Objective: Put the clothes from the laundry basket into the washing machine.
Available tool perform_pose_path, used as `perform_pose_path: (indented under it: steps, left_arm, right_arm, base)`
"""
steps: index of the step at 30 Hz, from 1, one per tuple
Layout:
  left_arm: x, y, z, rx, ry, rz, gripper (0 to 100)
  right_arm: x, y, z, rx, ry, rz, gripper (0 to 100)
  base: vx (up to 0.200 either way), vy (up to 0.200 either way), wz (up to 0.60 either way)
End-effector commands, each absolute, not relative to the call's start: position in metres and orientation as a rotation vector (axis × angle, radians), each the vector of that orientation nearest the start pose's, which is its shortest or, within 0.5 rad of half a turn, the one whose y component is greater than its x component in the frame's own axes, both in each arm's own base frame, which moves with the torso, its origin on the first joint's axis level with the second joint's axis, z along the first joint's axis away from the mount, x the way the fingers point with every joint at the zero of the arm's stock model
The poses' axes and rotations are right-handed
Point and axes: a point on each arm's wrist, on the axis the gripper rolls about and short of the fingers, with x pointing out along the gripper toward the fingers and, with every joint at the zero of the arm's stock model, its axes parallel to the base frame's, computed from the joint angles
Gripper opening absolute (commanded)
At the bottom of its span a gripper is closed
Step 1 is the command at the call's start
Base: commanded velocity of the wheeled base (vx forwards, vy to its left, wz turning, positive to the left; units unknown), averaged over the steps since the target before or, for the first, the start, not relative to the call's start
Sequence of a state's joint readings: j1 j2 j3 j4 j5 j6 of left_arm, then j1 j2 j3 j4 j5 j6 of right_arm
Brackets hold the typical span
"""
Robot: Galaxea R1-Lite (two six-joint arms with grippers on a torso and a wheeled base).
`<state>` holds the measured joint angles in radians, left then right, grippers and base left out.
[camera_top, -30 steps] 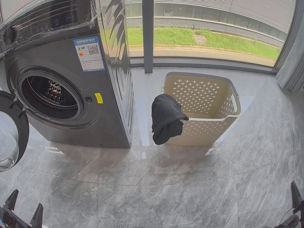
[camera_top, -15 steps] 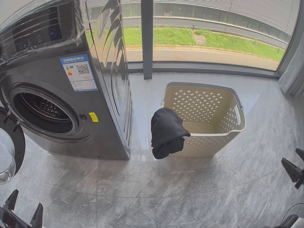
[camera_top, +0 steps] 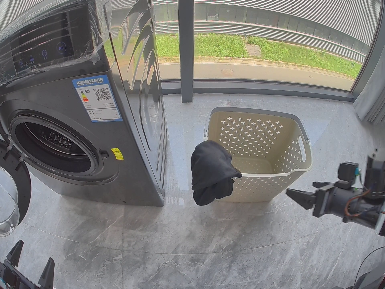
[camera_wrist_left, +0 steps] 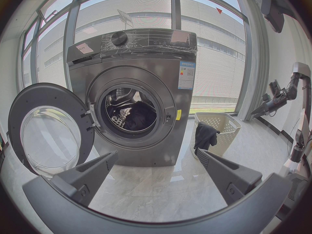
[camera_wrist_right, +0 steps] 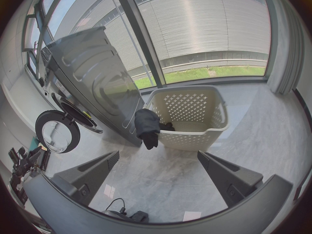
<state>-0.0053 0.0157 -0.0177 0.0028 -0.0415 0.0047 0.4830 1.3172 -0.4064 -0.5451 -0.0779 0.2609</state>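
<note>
The right gripper [camera_top: 304, 193] hangs above the floor just off the laundry basket's [camera_top: 260, 112] right front corner. Its fingers are spread wide, hold nothing and point toward the basket. The left gripper [camera_top: 34, 253] sits low and well back from the washing machine [camera_top: 132, 149], also spread and empty.

A dark garment [camera_top: 210, 167] is draped over the basket's front corner on the machine side. About half of it hangs down the outside wall and half lies over the rim. In the right wrist view a small dark fold [camera_wrist_right: 166, 126] shows just inside that corner. It may belong to the same garment or be a second piece; the view does not settle it. The machine's door [camera_wrist_left: 48, 127] stands swung open, and dark clothing [camera_wrist_left: 138, 116] already lies in the drum.

The main risk I see is the garment's balance on the rim. A brush from one finger before the grip closes could slide it off onto the floor. A pinch taken too low could catch the rim along with the cloth, so the light-looking basket might drag or tip on the smooth floor. A shallow pinch would probably leave a long tail, which could snag on the door or its seal.
</note>
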Motion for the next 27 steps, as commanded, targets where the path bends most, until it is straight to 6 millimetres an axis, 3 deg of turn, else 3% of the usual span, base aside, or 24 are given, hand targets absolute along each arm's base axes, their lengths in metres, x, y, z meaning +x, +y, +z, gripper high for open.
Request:
perform_pose_path:
  steps: [1,14,27]
  left_arm:
    - [-0.023,-0.001,0.076,0.003,0.005,-0.048,100]
    - [-0.023,-0.001,0.076,0.001,0.005,-0.046,100]
    - [-0.023,-0.001,0.076,0.003,0.005,-0.048,100]
  right_arm:
    - [0.222,0.176,0.119,0.18,0.528,0.405,100]
    - [0.256,0.212,0.095,0.206,0.563,0.365,100]
    - [0.311,0.235,0.064,0.294,0.576,0.295,100]
  base:
    - [0.0,0.0,0.0]
    - [0.0,0.0,0.0]
    - [0.0,0.0,0.0]
